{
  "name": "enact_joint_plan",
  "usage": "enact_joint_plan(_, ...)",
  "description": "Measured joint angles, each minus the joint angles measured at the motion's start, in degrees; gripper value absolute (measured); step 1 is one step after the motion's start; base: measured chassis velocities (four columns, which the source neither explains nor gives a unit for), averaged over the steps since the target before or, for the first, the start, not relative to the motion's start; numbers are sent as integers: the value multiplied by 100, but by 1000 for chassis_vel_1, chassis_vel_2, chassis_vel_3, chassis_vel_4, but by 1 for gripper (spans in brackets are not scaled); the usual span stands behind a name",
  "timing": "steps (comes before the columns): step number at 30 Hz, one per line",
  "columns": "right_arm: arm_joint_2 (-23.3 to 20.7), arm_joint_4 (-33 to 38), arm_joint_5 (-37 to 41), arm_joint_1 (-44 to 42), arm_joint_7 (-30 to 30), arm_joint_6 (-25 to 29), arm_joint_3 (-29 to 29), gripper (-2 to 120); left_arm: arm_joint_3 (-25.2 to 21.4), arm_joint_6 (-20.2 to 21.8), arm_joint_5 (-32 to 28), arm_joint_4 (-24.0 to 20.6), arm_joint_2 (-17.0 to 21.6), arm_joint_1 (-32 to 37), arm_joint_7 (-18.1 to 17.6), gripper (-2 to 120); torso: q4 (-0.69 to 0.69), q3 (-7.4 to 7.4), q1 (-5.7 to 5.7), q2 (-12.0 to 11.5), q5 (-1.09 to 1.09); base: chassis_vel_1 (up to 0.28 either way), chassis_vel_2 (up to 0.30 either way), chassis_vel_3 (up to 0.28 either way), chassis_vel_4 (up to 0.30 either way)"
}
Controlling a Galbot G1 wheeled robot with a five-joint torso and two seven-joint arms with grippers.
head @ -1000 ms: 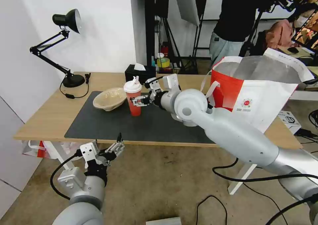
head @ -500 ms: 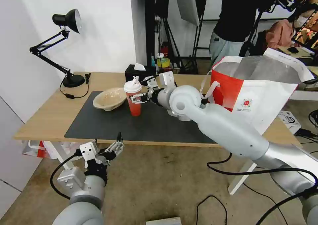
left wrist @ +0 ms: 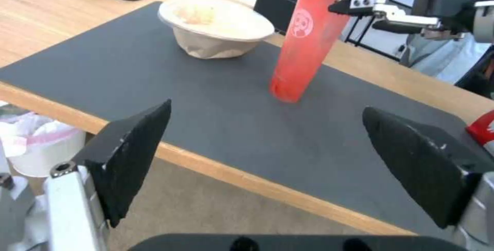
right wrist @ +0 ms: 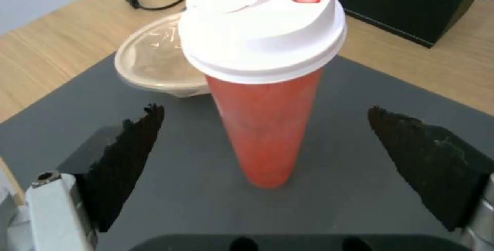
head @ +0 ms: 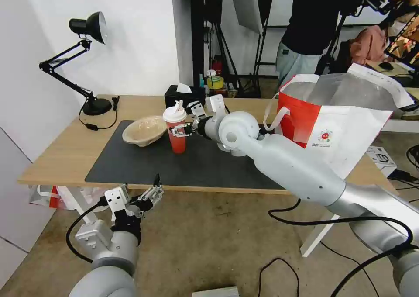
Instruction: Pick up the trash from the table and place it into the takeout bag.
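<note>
A red drink cup [head: 176, 142] with a white lid and straw stands upright on the dark grey mat [head: 196, 166] of the light-wood table [head: 61, 157]. My right gripper [head: 175, 131] is open at the cup's upper part. In the right wrist view the cup [right wrist: 262, 127] stands between its fingers [right wrist: 131, 143], apart from both. Just left of the cup sits a beige pulp bowl [head: 144, 130]. The red-and-white takeout bag [head: 340, 126] stands open at the table's right end. My left gripper [head: 152, 194] hangs open below the table's front edge, holding nothing.
A black tissue box [head: 183, 97] stands behind the cup at the table's back. A black desk lamp [head: 87, 61] and its cord occupy the back left corner. A person stands behind the table near the bag. Cables lie on the floor.
My right arm has reached farther left, bringing its open gripper closer around the red cup. The left arm, cup, bowl and bag have not moved.
</note>
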Motion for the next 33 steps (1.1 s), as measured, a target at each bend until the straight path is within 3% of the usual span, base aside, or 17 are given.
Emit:
enact_joint_plan(15, 330, -702, -356, 165, -468, 47, -77, 100, 1, -8, -18, 0, -11, -46, -23, 100, 0, 0, 0, -1, 0, 0, 0, 0, 0)
enact_joint_plan(33, 494, -929, -517, 144, -739, 70, -85, 100, 20, -14, -18, 0, -46, -34, -23, 100, 1, 0, 0, 0, 0, 0, 0, 0, 0)
